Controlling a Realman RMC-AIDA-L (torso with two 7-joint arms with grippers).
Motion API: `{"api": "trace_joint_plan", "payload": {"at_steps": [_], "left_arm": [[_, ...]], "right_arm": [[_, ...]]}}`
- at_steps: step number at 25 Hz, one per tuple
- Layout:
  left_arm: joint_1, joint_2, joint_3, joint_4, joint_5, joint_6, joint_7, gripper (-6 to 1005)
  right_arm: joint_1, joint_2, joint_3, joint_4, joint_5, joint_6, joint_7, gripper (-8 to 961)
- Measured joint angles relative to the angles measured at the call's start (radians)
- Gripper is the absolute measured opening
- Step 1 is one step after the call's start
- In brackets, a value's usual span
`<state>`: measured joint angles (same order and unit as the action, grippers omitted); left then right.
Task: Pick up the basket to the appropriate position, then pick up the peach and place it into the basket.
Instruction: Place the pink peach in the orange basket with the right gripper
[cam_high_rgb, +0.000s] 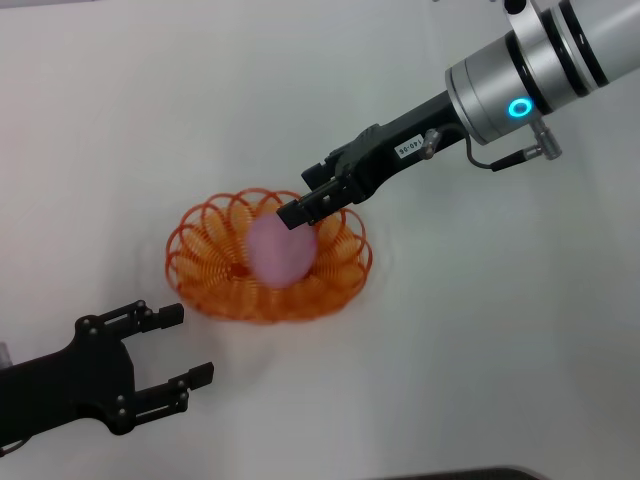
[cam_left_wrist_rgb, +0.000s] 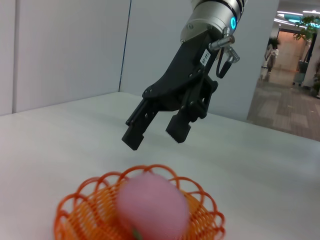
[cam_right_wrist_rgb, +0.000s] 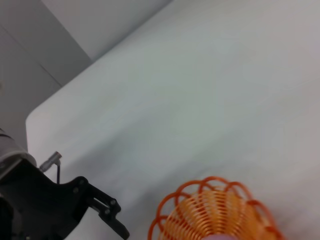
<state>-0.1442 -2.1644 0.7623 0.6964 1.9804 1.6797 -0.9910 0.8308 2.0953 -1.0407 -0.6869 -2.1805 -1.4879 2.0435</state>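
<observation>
The orange wire basket (cam_high_rgb: 200, 250) sits on the white table in the middle of the head view. The pink peach (cam_high_rgb: 281, 250) lies inside it, right of the basket's middle. My right gripper (cam_high_rgb: 303, 198) hovers just above the peach, open and empty. The left wrist view shows the right gripper (cam_left_wrist_rgb: 153, 139) with its two fingers apart, well above the peach (cam_left_wrist_rgb: 152, 207) and the basket (cam_left_wrist_rgb: 75, 200). My left gripper (cam_high_rgb: 195, 343) is open and empty on the near left, apart from the basket. The right wrist view shows the basket (cam_right_wrist_rgb: 200, 212) and the left gripper (cam_right_wrist_rgb: 107, 212).
The white table (cam_high_rgb: 500, 350) runs on all sides of the basket. A grey wall (cam_left_wrist_rgb: 65, 50) stands behind the table in the left wrist view, with an open hall to its side.
</observation>
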Motion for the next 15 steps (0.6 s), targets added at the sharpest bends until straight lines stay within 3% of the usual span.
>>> {"api": "trace_joint_plan", "payload": {"at_steps": [2, 7, 10, 15], "left_arm": [[0.000, 0.000, 0.000, 0.000, 0.000, 0.000, 0.000, 736], [0.000, 0.000, 0.000, 0.000, 0.000, 0.000, 0.000, 735], [0.000, 0.000, 0.000, 0.000, 0.000, 0.000, 0.000, 735], [0.000, 0.000, -0.012, -0.001, 0.000, 0.000, 0.000, 735]], "right_arm": [[-0.006, -0.001, -0.003, 0.000, 0.018, -0.001, -0.010, 816], [-0.047, -0.007, 0.003, 0.000, 0.074, -0.021, -0.087, 947], [-0.086, -0.010, 0.005, -0.009, 0.114, -0.040, -0.156, 947], [-0.227, -0.024, 0.062, -0.027, 0.191, -0.080, -0.358, 947]]}}
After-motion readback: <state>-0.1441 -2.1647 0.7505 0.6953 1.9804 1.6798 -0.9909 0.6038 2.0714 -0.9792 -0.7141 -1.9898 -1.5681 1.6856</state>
